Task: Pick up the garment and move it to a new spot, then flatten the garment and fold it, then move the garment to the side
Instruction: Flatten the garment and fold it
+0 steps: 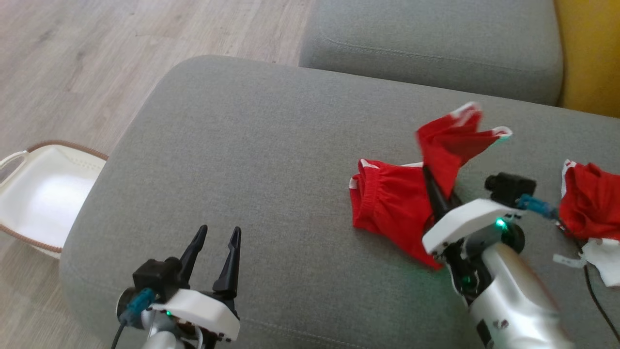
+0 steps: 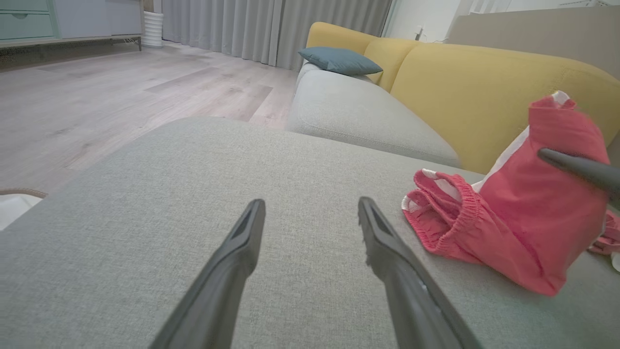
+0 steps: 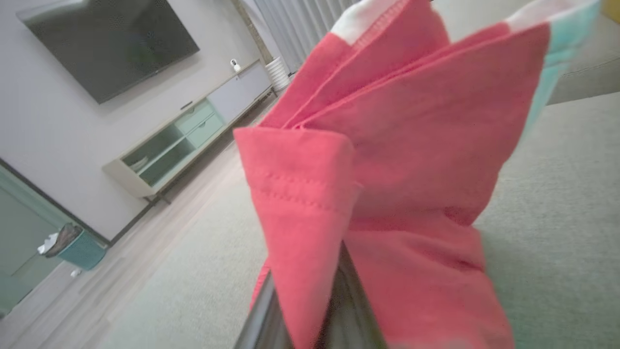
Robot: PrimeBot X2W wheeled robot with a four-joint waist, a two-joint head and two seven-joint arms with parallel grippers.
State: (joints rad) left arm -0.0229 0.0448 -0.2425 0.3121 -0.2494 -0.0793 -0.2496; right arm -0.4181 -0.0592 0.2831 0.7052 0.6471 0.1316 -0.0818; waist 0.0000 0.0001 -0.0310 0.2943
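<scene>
Work surface: a grey upholstered seat cushion (image 1: 271,160), set on a pale wood-plank floor (image 1: 97,58). A second grey cushion (image 1: 431,43) lies beyond it, against a yellow sofa back (image 2: 484,82). The room also holds grey curtains (image 2: 271,26), a wall-mounted television (image 3: 106,43), a low sideboard (image 3: 189,140) and a teal bin (image 3: 80,247).

Count:
- Red garments: two. The red shorts (image 1: 392,203) lie right of the cushion's centre, with the elastic waistband end resting on the fabric and one folded part raised. A second red garment (image 1: 591,203) lies near the right edge, apart from the shorts.
- Grippers: two. The left gripper (image 1: 219,229) stands with fingers spread and nothing between them, above bare cushion and well apart from the shorts. The right gripper (image 1: 428,170) is clamped on the raised fold of the shorts.
- White basket (image 1: 43,194): one, on the floor.
- Blue-grey pillow (image 2: 339,60): one.

Limits of view: cloth covers the right fingertips. The picture edges cut off the second garment and the basket.
</scene>
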